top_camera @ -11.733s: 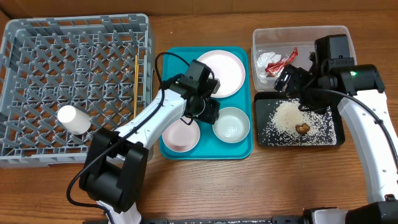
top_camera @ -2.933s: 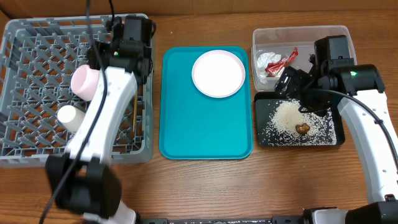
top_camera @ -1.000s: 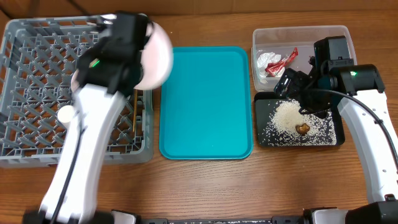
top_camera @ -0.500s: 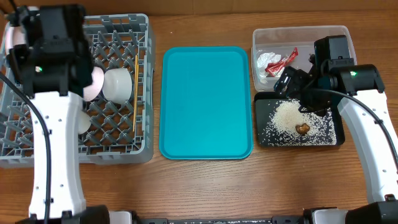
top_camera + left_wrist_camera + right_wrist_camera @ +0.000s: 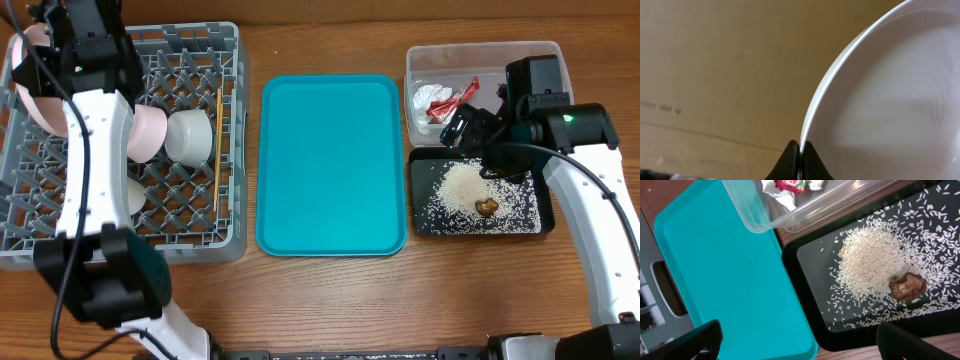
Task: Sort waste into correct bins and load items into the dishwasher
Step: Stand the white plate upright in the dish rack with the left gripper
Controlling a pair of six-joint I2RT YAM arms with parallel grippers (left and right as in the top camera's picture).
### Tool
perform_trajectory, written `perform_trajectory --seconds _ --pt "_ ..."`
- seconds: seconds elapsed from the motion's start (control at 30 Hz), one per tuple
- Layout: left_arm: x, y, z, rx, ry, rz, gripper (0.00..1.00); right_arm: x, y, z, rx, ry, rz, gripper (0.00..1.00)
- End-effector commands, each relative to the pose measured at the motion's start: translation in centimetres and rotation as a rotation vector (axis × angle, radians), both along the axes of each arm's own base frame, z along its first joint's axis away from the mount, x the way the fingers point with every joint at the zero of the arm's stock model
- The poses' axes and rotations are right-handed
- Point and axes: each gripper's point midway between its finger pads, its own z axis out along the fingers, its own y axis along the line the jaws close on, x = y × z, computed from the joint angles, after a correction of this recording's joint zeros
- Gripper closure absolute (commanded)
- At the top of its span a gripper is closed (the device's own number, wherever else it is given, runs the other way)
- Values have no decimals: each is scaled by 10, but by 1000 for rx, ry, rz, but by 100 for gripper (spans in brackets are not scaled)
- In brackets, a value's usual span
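The pale pink plate [image 5: 28,92] stands on edge at the far left side of the grey dish rack [image 5: 190,60], its rim pinched in the left hand [image 5: 799,150]. Loading looks under way. Next it wants lowering between the ribs, then letting go. The right hand [image 5: 800,347] hovers spread over the black tray [image 5: 795,280].
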Motion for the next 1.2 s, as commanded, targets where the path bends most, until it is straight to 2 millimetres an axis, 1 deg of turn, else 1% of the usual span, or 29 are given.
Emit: perform_trajectory --seconds 0.0,0.23,0.3,0.33,0.37,0.4,0.47,0.5,0.53,0.6,0.63,0.73,0.87,0.93,1.0,1.1,1.17 --pt "-3 11 -13 42 188 35 96 6 2 7 6 -35 -1 0" --pt "-4 10 -55 -3 241 35 96 16 2 11 9 -80 -1 0" --pt "-6 8 -84 -37 292 10 96 19 3 13 11 -96 0 0" --pt "-8 8 -89 -39 300 10 92 19 3 13 11 -96 -1 0" --pt "-8 7 -93 -40 303 10 85 19 3 13 11 -95 0 0" --pt "-9 7 -96 -40 309 10 81 18 3 13 11 -93 0 0" --pt "-9 7 -97 -38 318 7 76 18 3 13 10 -92 -1 0" --pt "-8 6 -96 -34 310 6 71 18 3 13 11 -92 0 0" --pt "-5 4 -93 -23 303 3 67 18 3 13 11 -92 0 0" --pt "0 -2 -88 -1 302 -7 64 18 3 13 11 -92 0 0" --pt "4 -8 -85 16 306 -14 61 18 3 13 11 -92 0 0" --pt "12 -24 -72 64 274 -21 47 17 3 12 10 -87 0 0" --pt "19 -49 -51 107 198 -41 32 13 2 10 9 -70 0 0" --pt "19 -60 -33 117 123 -51 24 12 2 10 8 -65 -1 0" --pt "14 -69 -12 115 30 -62 19 11 2 9 8 -59 -1 0" --pt "-2 -78 25 102 -108 -81 13 9 2 8 7 -48 0 0" --pt "-18 -87 53 86 -199 -107 7 4 5 7 12 -38 36 0"
